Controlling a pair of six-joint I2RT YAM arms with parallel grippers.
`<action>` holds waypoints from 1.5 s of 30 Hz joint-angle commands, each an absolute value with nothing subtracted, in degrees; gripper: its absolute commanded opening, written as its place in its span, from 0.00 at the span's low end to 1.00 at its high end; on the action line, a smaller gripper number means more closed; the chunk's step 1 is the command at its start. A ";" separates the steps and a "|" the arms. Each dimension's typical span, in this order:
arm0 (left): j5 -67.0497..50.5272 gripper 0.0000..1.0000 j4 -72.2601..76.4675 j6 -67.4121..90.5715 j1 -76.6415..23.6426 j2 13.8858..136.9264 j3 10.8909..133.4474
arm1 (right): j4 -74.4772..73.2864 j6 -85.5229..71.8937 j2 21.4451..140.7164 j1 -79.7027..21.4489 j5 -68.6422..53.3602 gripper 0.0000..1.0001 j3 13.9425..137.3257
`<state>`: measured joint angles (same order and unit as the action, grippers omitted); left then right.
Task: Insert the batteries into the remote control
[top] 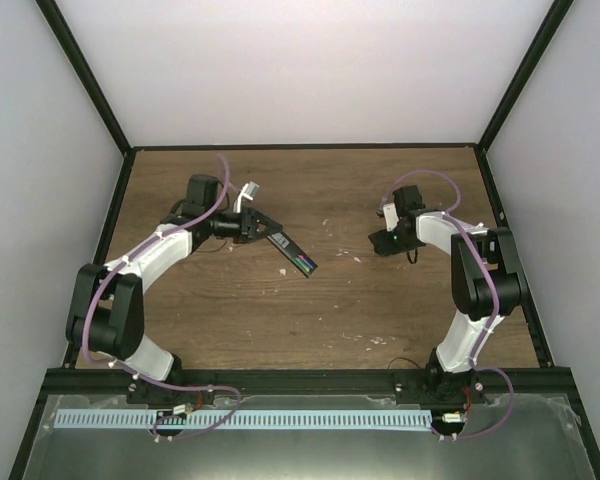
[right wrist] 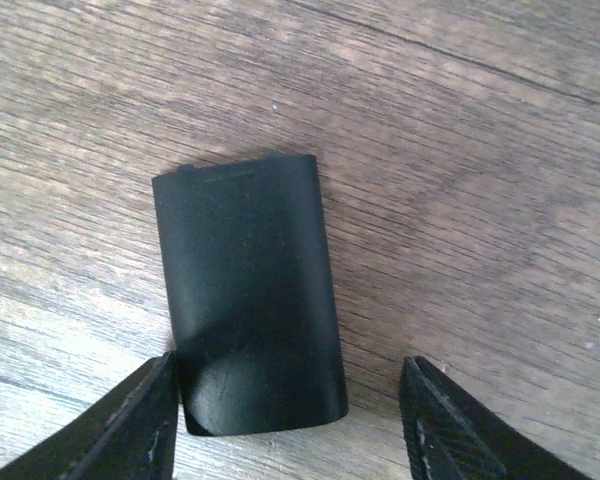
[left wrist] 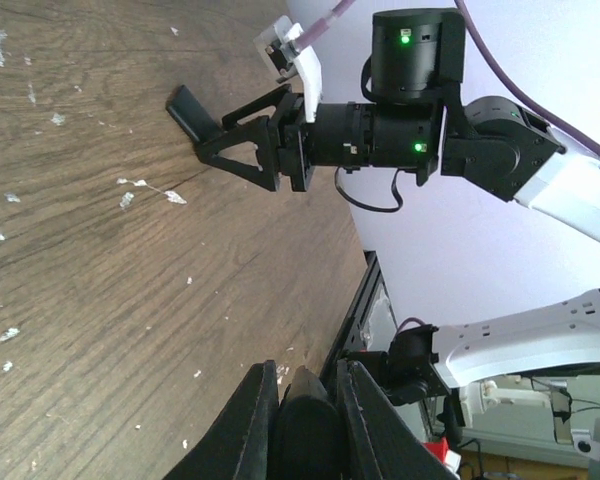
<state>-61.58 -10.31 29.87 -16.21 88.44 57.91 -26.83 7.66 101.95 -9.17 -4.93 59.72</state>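
Observation:
In the top view my left gripper (top: 270, 228) is shut on the slim black remote control (top: 292, 250) and holds it slanting toward the table's middle. A green and a purple battery (top: 304, 264) show as a coloured strip in its open far end. In the left wrist view the remote (left wrist: 305, 430) sits clamped between my fingers (left wrist: 255, 420). My right gripper (top: 383, 241) is open and low over a flat black battery cover (right wrist: 248, 300) lying on the wood. Its left finger (right wrist: 145, 425) touches the cover's edge and its right finger (right wrist: 435, 425) stands apart.
The wooden tabletop (top: 380, 300) carries small white flecks. Black frame rails run along its edges, and pale walls close in the back and sides. The left wrist view shows the right gripper (left wrist: 245, 150) beside the cover (left wrist: 190, 110).

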 commanded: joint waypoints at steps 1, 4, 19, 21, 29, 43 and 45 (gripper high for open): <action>-60.51 0.00 -3.85 30.65 -14.76 90.01 54.07 | -26.00 8.82 103.87 -9.05 -6.66 0.45 58.87; -58.37 0.00 1.96 31.30 -13.64 90.78 49.94 | -26.53 9.09 104.55 -9.03 -7.42 0.33 58.93; -51.57 0.00 19.44 36.69 -12.20 94.54 36.73 | -25.19 12.11 98.85 -16.01 -10.27 0.17 57.74; -51.18 0.00 21.47 36.69 -12.14 95.02 35.84 | -24.42 12.81 97.13 -17.87 -12.33 0.17 57.01; -50.78 0.00 33.43 39.50 -12.17 98.53 30.39 | -18.61 13.95 90.49 -23.27 -22.46 0.17 52.73; -47.82 0.00 37.72 39.07 -12.07 101.47 27.72 | -15.71 17.86 94.57 -32.61 -25.04 0.16 53.59; -47.79 0.00 37.72 39.03 -12.13 101.55 27.84 | -15.44 18.37 94.84 -33.05 -25.82 0.16 53.69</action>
